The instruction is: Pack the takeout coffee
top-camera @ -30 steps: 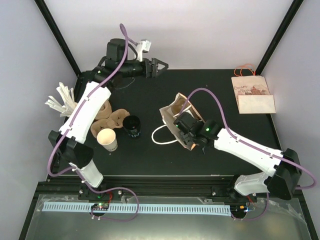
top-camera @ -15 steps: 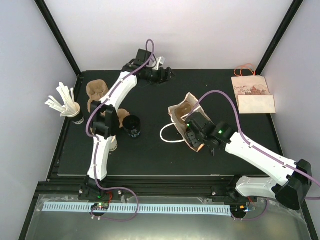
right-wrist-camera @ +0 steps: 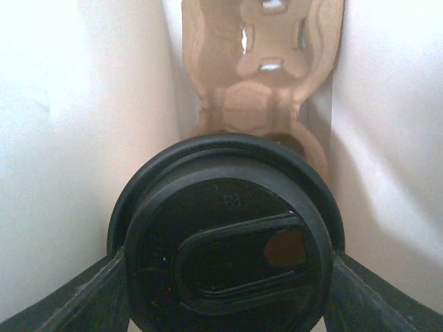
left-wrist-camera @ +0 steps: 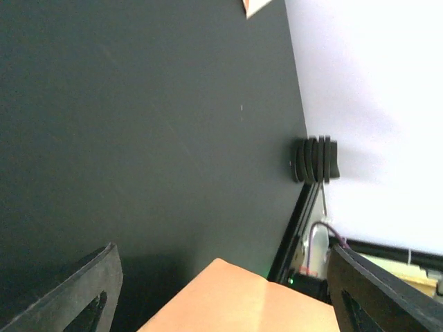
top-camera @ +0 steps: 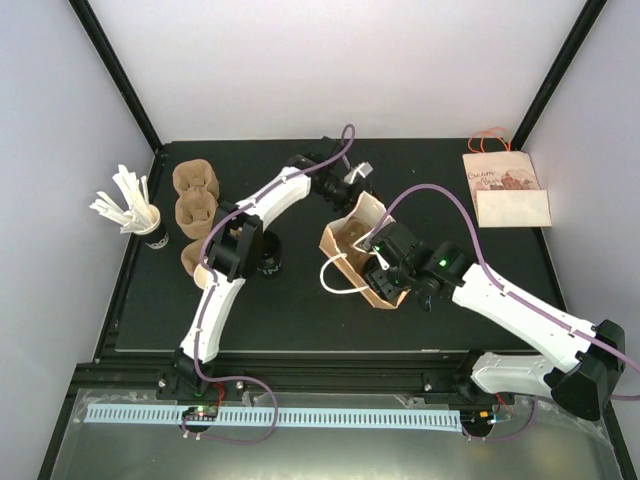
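Right wrist view looks straight down on the coffee cup [right-wrist-camera: 228,256], which sits inside the open paper bag [top-camera: 345,235] near the middle of the table [top-camera: 440,170]. It hangs over the near end of a moulded cup carrier [right-wrist-camera: 263,76] lying on the bag's floor. Whether the cup's base is seated in a carrier pocket cannot be told, since the lid hides everything beneath it. The bag's pale inner walls stand close on both sides of the cup. From above, the right arm covers the cup and the bag's near end, and a white handle loop [top-camera: 335,275] lies on the table just beside the bag.

To the left, a black cup [top-camera: 270,260] stands partly behind the left arm. Beyond it are spare carriers [top-camera: 195,195] and a cup of white sticks [top-camera: 135,210]. A second bag [top-camera: 505,190] lies flat at the far right corner, and a stack of black lids [left-wrist-camera: 315,160] sits at the table's edge.

The right fingers [right-wrist-camera: 83,304] are clamped against both sides of the coffee cup. The left fingers [left-wrist-camera: 76,297] are spread wide at the bag's far end. The bag's brown edge shows between them, and contact cannot be made out.

The cup shows only its black round lid, with an oval raised panel and a small brown sip hole.
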You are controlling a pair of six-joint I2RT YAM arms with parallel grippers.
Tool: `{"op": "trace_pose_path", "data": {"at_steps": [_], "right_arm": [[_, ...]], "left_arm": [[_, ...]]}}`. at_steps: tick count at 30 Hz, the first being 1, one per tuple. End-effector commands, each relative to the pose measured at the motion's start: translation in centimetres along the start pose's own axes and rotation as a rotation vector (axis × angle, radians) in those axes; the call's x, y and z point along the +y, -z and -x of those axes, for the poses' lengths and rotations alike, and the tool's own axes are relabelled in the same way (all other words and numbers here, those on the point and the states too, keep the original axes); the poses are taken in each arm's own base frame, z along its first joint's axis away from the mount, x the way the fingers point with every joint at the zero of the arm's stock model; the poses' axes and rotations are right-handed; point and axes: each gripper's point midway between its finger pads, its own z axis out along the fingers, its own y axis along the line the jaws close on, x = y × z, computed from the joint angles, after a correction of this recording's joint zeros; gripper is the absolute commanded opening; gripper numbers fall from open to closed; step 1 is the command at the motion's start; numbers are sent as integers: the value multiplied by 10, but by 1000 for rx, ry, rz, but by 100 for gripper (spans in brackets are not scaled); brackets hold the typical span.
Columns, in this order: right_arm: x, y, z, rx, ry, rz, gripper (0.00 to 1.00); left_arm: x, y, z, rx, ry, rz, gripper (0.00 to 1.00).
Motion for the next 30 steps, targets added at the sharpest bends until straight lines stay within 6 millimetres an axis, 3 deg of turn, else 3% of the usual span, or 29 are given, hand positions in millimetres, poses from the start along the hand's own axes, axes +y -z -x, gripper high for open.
{"op": "trace_pose_path", "data": {"at_steps": [1,4,8,17,20,26,30], "right_arm": [[19,13,9,-11,42,121,42],[18,17,8,3,43,116,42],[12,21,11,-18,81,42,42],[2,41,43,-86,114,-61,41],[-3,47,42,-92,108,-88,41],[-21,38,38,-123,103,-202,42],[-20,40,43,-152,95,-197,43]], "left_arm": [[-31,-1,-25,72,-23,-81,83],[-26,-14,-58,135,22,-76,79],[-31,-23,-85,160,23,-104,77],[-40,-23,-78,158,6,-120,75],[-47,-20,-78,147,-7,-125,75],[-51,-20,-88,145,-4,-144,72],[-61,-13,-85,119,-32,-127,72]]}}
